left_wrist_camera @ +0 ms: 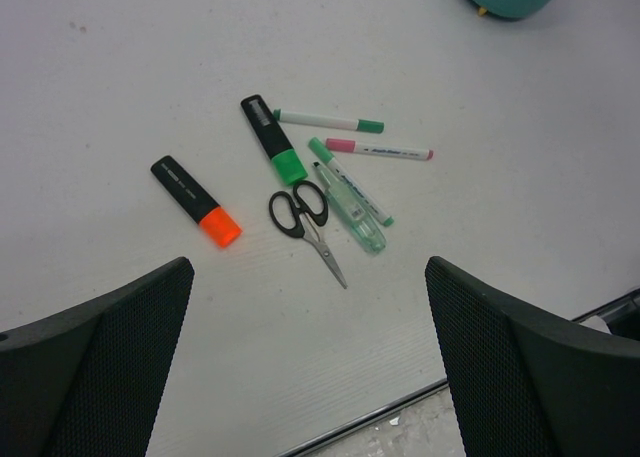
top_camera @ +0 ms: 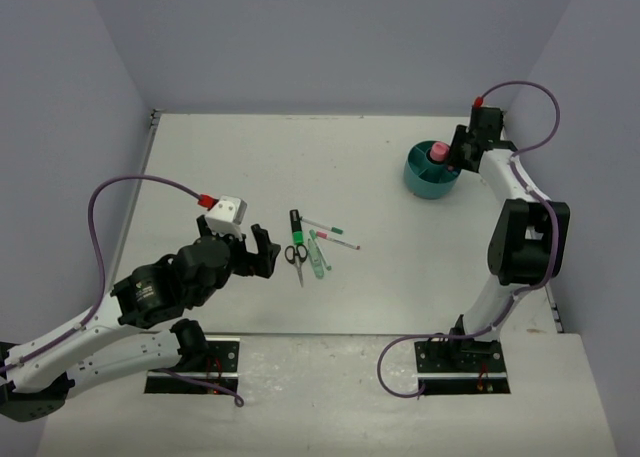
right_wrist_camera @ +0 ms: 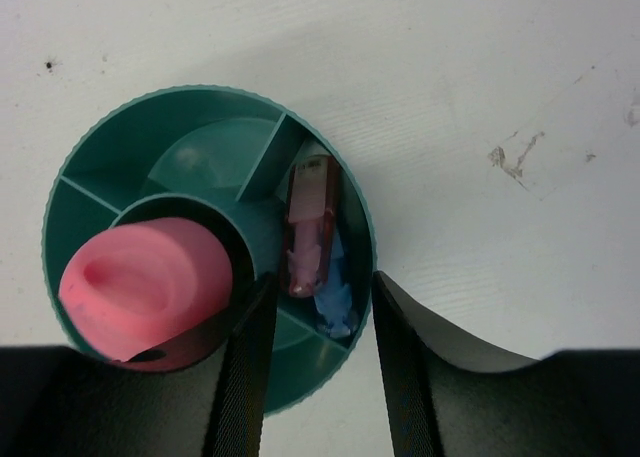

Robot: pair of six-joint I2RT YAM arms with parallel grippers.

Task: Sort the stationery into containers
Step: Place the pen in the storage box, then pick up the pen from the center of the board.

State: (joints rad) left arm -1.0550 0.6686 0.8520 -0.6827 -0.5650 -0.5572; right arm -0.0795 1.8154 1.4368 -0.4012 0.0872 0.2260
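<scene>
Left fingers (left_wrist_camera: 110,357): spread wide, nothing between them, hanging over the worktop (left_wrist_camera: 120,77) on the near side of the loose stationery.

On the worktop in the left wrist view we count:
- An orange highlighter (left_wrist_camera: 196,201) lies by itself, left of the others.
- A green highlighter (left_wrist_camera: 272,139) has its coloured end just beside the handles of the black-handled scissors (left_wrist_camera: 305,222).
- Three thin white pens lie beyond those, two green-capped (left_wrist_camera: 328,122) and one pink-capped (left_wrist_camera: 380,150).
- A pale green highlighter (left_wrist_camera: 352,202) lies close along the right of the scissors.

Right fingers (right_wrist_camera: 245,367): partly apart and pinching nothing, poised over the teal desk organizer (right_wrist_camera: 60,237), which stands at the far right of the worktop.

Inside the organizer, the pink-capped bottle (right_wrist_camera: 145,287) stands in the centre well. A pink highlighter (right_wrist_camera: 308,232) lies in one ring compartment, and a small blue piece (right_wrist_camera: 335,299) lies against it. The gap between the right fingers sits above that compartment.
</scene>
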